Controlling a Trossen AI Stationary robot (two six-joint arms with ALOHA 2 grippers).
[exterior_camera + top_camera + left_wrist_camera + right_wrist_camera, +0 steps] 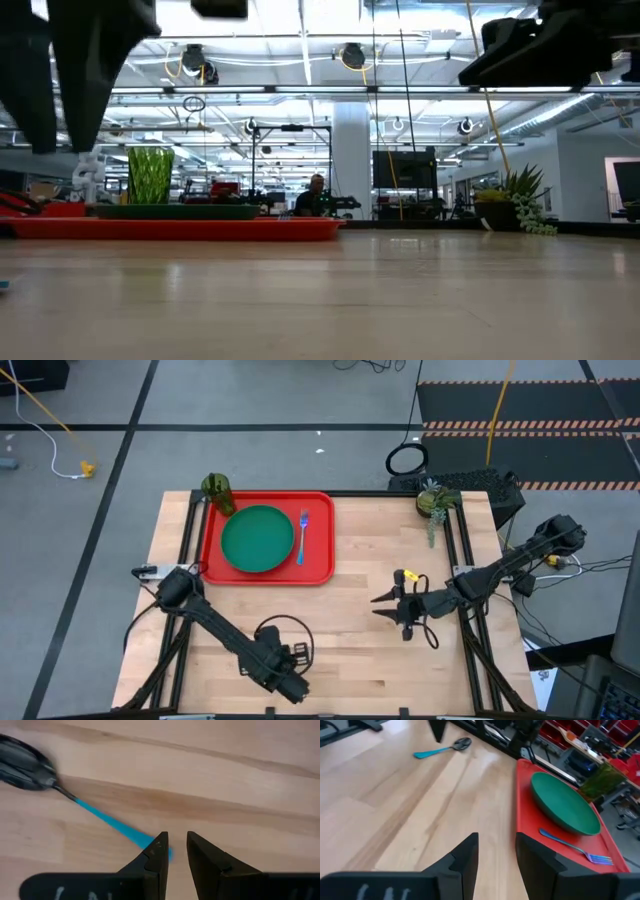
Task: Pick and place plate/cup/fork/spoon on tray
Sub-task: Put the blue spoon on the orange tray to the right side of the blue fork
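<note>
This is a robotics lab or industrial workshop hall. The low view looks across the pale wooden worktop [400, 300] into a long open room with rows of bright ceiling lights [300, 45], exposed pipes and cables overhead, a white column [351, 150], dark monitors [403, 168] and metal racks, with a person [316, 195] seated far back. From above, the worktop sits on a grey concrete floor [250, 400] marked with dark lines and orange-striped hazard tape [530, 426], crossed by a loose yellow cable [50, 410]. A small potted plant [432, 500] stands at the worktop's corner.
</note>
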